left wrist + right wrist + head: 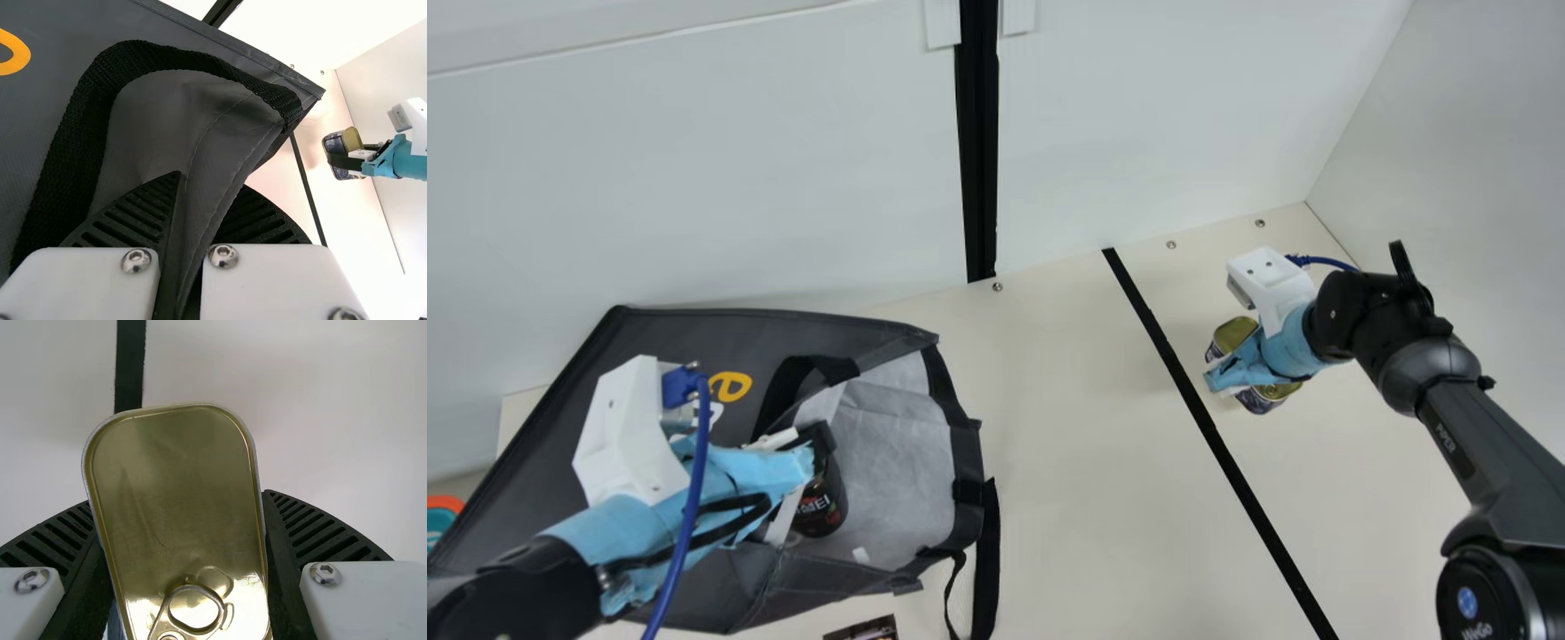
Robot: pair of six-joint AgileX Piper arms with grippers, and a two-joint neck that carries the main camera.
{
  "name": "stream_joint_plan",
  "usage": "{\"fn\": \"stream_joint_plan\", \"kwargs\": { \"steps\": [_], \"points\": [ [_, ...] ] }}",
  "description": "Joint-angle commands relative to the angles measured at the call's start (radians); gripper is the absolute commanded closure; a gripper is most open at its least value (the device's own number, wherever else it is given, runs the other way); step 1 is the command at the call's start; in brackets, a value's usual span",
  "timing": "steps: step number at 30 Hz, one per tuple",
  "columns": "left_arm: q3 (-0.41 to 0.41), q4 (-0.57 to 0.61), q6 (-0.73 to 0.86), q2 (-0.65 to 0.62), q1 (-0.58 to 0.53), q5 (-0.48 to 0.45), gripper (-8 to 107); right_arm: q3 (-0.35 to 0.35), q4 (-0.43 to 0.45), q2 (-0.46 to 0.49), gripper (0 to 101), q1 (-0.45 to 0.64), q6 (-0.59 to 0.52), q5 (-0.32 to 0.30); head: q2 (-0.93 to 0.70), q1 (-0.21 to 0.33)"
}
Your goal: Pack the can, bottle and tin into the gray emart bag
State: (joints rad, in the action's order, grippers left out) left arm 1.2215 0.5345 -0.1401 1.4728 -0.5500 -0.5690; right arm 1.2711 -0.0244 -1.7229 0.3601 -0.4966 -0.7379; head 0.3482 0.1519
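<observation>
In the main view my left gripper (807,446) is at the open mouth of the gray bag (898,444). The left wrist view has my left gripper (187,247) pinching a fold of the gray bag's cloth (220,133) beside the black strap. A dark printed container (823,502), bottle or can I cannot tell, sits inside the bag, partly behind that gripper. On the right, my right gripper (1227,378) straddles the tin (1235,333). Up close, my right gripper (179,520) has one finger against each long side of the tin (177,493), whose gold pull-ring lid faces the camera.
A black stripe (1209,427) crosses the table between the bag and the tin. White walls rise behind and at the right. A dark packet (863,629) lies by the front edge, and an orange and teal object (440,516) is at far left.
</observation>
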Motion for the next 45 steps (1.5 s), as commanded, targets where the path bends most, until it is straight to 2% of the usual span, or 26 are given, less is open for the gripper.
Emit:
{"fn": "stream_joint_plan", "kwargs": {
  "steps": [1, 17, 35, 45],
  "points": [
    [0.000, 0.000, 0.000, 0.000, 0.000, 0.000, 89, -0.004, 0.005, 0.012, 101, -0.006, 0.008, -0.002, 0.001, 0.023],
    [0.000, 0.000, 0.000, 0.000, 0.000, 0.000, 89, -0.035, 0.017, 0.115, 101, -0.082, 0.030, -0.043, 0.001, 0.023],
    [0.000, 0.000, 0.000, 0.000, 0.000, 0.000, 89, -0.009, -0.009, 0.184, 101, -0.190, -0.002, -0.098, 0.001, 0.023],
    [0.000, 0.000, 0.000, 0.000, 0.000, 0.000, 89, -0.040, -0.016, 0.247, 101, -0.257, -0.001, -0.123, 0.001, 0.023]
  ]
}}
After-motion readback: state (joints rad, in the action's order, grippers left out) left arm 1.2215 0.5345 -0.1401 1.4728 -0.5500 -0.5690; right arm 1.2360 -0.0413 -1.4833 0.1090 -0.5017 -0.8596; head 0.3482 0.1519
